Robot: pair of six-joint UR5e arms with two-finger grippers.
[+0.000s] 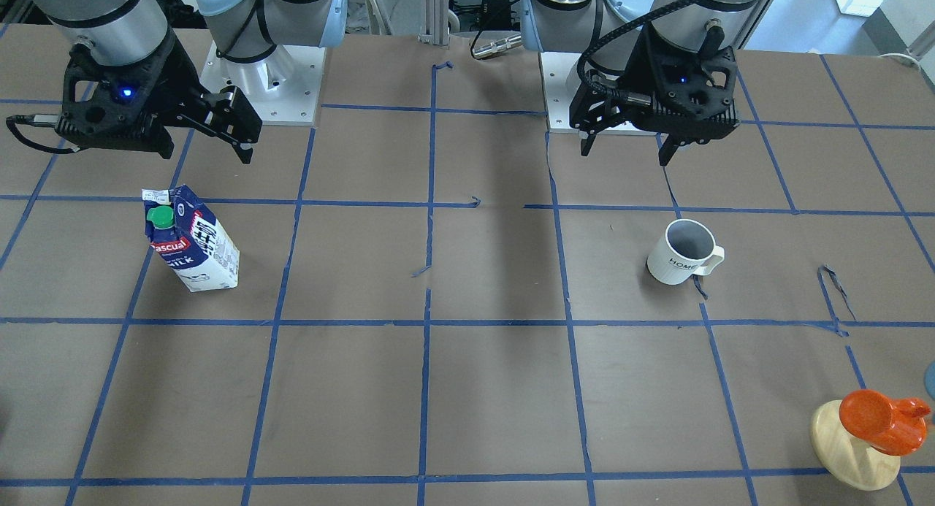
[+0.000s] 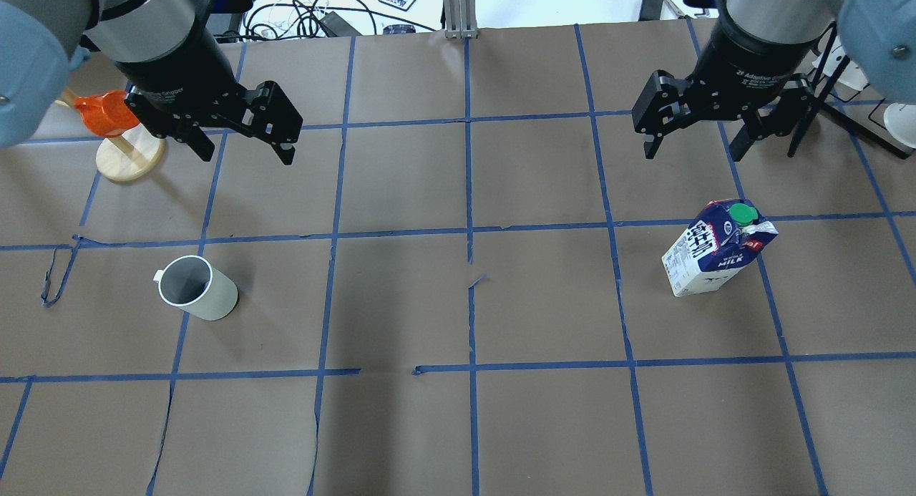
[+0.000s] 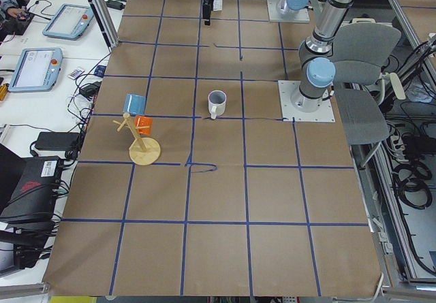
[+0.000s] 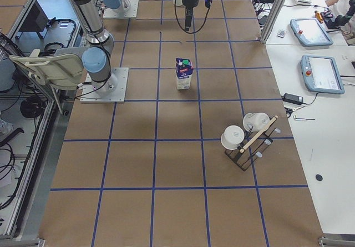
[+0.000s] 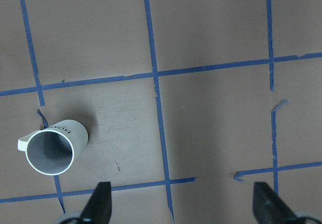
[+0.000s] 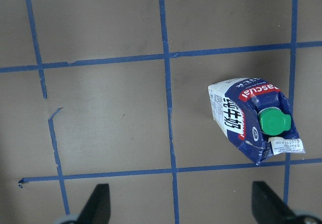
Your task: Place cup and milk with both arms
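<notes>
The cup (image 2: 197, 288) is a white mug that stands upright on the brown table, handle to the view's left; it also shows in the front view (image 1: 683, 252) and the left wrist view (image 5: 53, 147). My left gripper (image 2: 247, 152) hangs open and empty above the table, farther back than the cup. The milk (image 2: 715, 249), a blue and white carton with a green cap, stands upright on the right; it also shows in the front view (image 1: 191, 239) and the right wrist view (image 6: 251, 118). My right gripper (image 2: 693, 152) hangs open and empty above and behind it.
An orange cup (image 2: 104, 113) hangs on a round wooden stand (image 2: 129, 161) at the far left, close beside my left gripper. A rack with white cups (image 4: 244, 136) stands on the table past the milk. Blue tape lines (image 2: 469, 231) grid the brown paper.
</notes>
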